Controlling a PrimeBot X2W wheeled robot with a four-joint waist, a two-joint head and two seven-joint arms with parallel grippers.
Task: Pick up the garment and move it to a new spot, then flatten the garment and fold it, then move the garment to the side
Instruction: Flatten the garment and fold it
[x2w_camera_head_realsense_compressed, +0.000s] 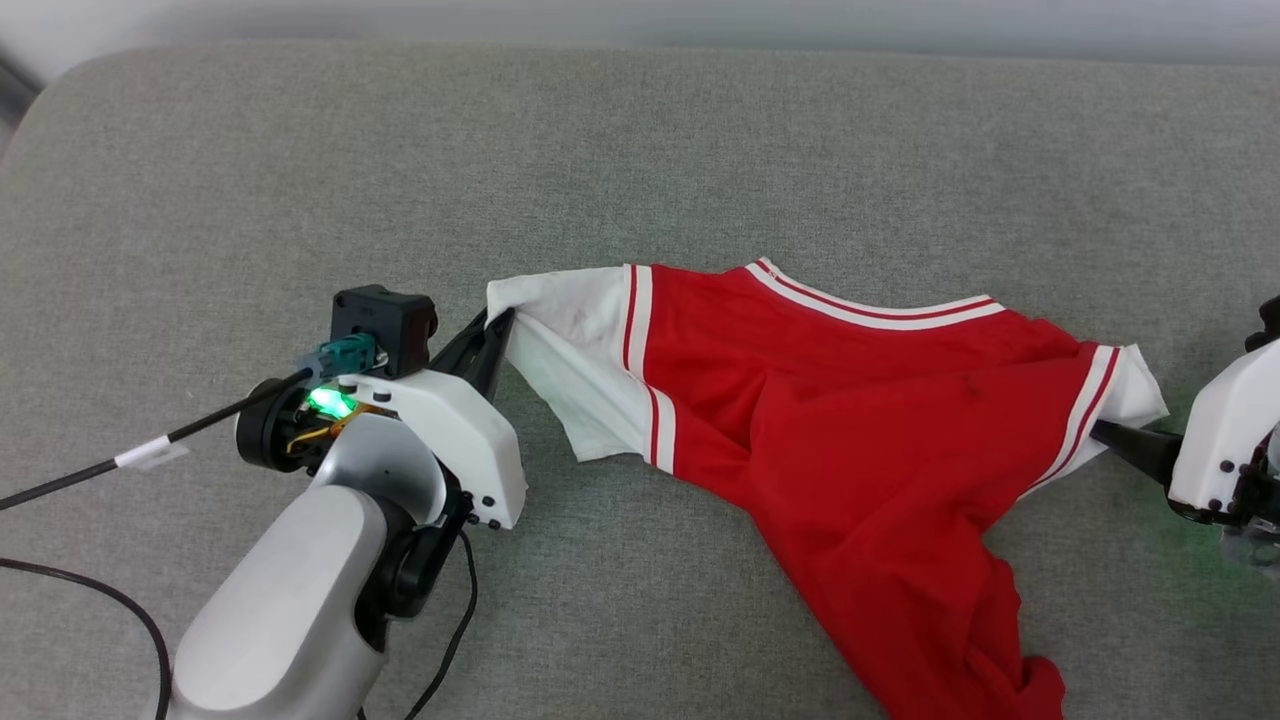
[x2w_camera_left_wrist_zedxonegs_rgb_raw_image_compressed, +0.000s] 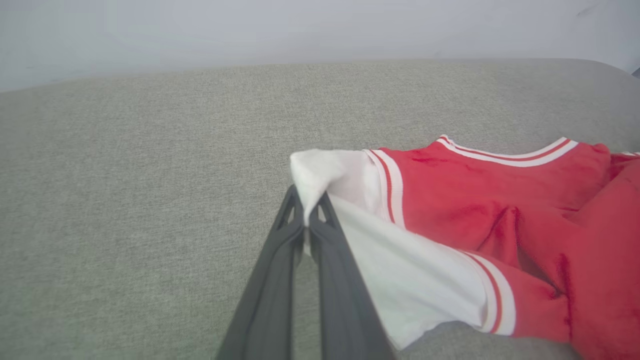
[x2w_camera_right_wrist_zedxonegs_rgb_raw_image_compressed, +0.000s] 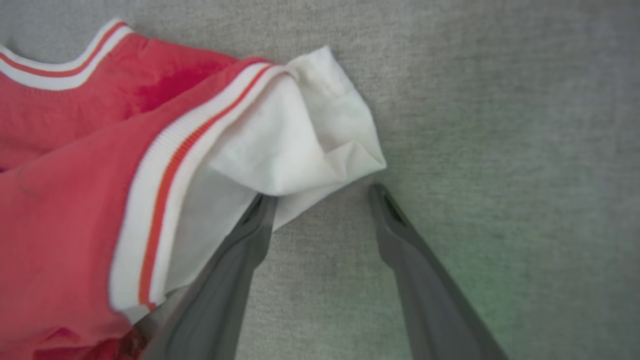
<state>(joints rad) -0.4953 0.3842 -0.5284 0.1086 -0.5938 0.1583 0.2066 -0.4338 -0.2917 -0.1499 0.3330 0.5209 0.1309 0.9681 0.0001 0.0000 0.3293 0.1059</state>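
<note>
Left gripper (x2w_camera_left_wrist_zedxonegs_rgb_raw_image_compressed: 306, 205): clenched on the outer tip of one white sleeve of the garment (x2w_camera_head_realsense_compressed: 850, 400). A fold of white cloth stands up between the fingertips, and the rest of the shirt runs away from the claw to its right in the left wrist view.

Right gripper (x2w_camera_right_wrist_zedxonegs_rgb_raw_image_compressed: 320, 197): spread wide, holding nothing. The other white sleeve lies directly ahead of its fingertips. One finger's tip is hidden under the sleeve's hem. The other rests on bare cushion just beside the sleeve's corner, and I cannot tell whether it touches the cloth.

Key relation: the sleeve corner sits between the spread fingers and slightly ahead, so the right claw is the nearer one to the free sleeve. From claw to claw the garment's axis runs sleeve to sleeve, with the striped collar on the far side. The red body bunches and trails back toward the robot, past the near edge of the head view.

Judgement: the next move calls for a short advance and a close on that sleeve. With both sleeves held, the shirt could be lifted or drawn flat.

Surface: grey woven cushion (x2w_camera_head_realsense_compressed: 300, 150), soft, bare on either side of the shirt. Pale wall (x2w_camera_left_wrist_zedxonegs_rgb_raw_image_compressed: 300, 30) behind it. A black cable (x2w_camera_head_realsense_compressed: 100, 465) trails from the left wrist.
</note>
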